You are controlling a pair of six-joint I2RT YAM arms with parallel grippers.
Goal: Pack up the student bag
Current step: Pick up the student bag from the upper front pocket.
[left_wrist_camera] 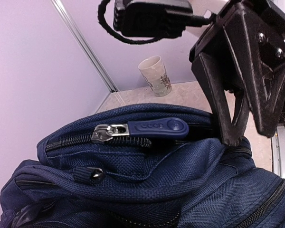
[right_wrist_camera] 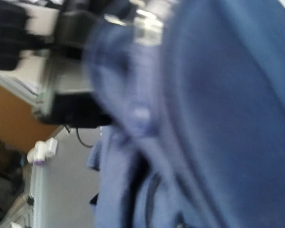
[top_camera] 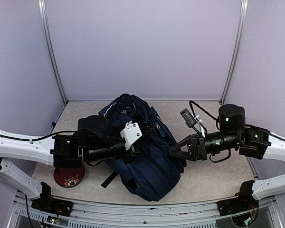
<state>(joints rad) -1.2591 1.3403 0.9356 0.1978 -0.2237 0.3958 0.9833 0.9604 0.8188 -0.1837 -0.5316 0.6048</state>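
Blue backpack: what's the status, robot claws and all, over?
Left gripper shut, against student bag. Right gripper part open, beside it. Bag lies on table. Cup behind, apart.

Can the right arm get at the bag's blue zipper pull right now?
Probably yes. The right gripper has its tips at the student bag, just beside the free end of the blue zipper pull, which lies exposed with nothing covering it.
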